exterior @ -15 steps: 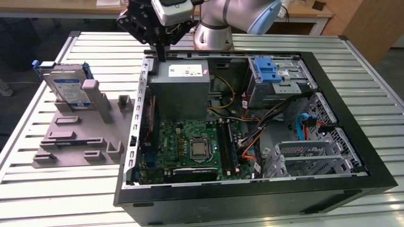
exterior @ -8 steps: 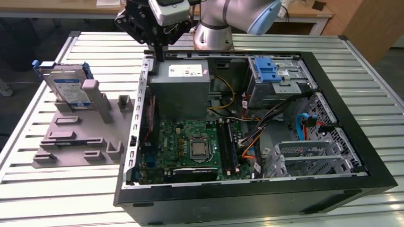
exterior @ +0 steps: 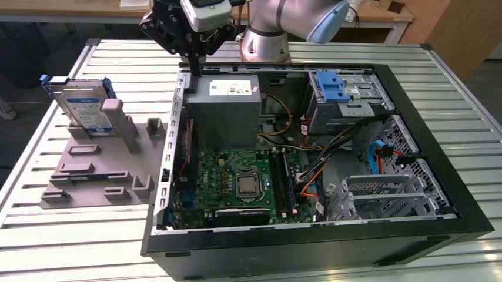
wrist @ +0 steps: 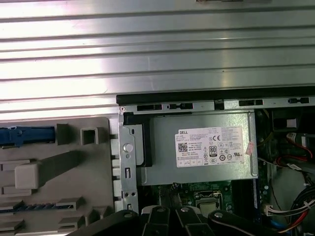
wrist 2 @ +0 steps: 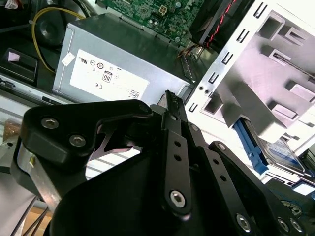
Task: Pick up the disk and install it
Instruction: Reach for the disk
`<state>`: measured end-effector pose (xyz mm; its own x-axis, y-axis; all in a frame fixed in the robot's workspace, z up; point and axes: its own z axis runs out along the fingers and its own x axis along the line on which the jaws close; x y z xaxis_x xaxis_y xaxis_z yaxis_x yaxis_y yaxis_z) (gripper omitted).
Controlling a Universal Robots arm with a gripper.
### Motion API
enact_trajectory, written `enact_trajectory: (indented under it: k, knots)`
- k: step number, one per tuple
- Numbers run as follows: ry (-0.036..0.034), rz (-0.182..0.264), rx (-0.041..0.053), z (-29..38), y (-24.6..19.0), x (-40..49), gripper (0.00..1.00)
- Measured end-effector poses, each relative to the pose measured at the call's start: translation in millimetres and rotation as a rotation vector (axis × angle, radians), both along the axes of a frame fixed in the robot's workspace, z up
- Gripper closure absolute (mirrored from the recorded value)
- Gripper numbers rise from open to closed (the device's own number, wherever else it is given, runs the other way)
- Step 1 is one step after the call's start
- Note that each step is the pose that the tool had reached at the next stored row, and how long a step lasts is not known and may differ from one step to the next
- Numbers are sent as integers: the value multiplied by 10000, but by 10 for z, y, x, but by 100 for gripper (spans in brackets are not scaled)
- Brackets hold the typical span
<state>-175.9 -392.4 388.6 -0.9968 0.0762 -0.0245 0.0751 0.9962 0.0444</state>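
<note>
Plainly, the disk (exterior: 82, 108) is found in the upper left of the exterior view, stood on edge in a grey holder (exterior: 94, 176) that is laid on the slatted metal table (exterior: 79, 247). Its long axis is set roughly upright, and its white-and-blue labelled face is turned toward the camera. The blue carrier is seen around its edges, most clearly at the two upper corners. No part of the arm is in contact with it.

The gripper (exterior: 193, 63) is held near the top of the frame, left of centre, above the wall of the open computer case (exterior: 462, 211), just beside the grey metal box (exterior: 227, 108) with the white sticker. Its fingers are drawn together into one narrow black tip, and nothing is gripped between them. It is kept well apart from the disk, which is placed further toward the exterior view's left.

In the second wrist view the closed fingertips (wrist 2: 171, 96) are shown above the same grey box, with the disk's blue-framed edge visible in the holder beyond. A green circuit board (exterior: 235, 182) is seen inside the case.
</note>
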Motion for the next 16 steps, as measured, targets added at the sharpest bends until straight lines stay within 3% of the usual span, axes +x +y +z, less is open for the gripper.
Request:
enact_trajectory:
  k: [16]
  knots:
    - [0,-1,0,-3,16,-48,89]
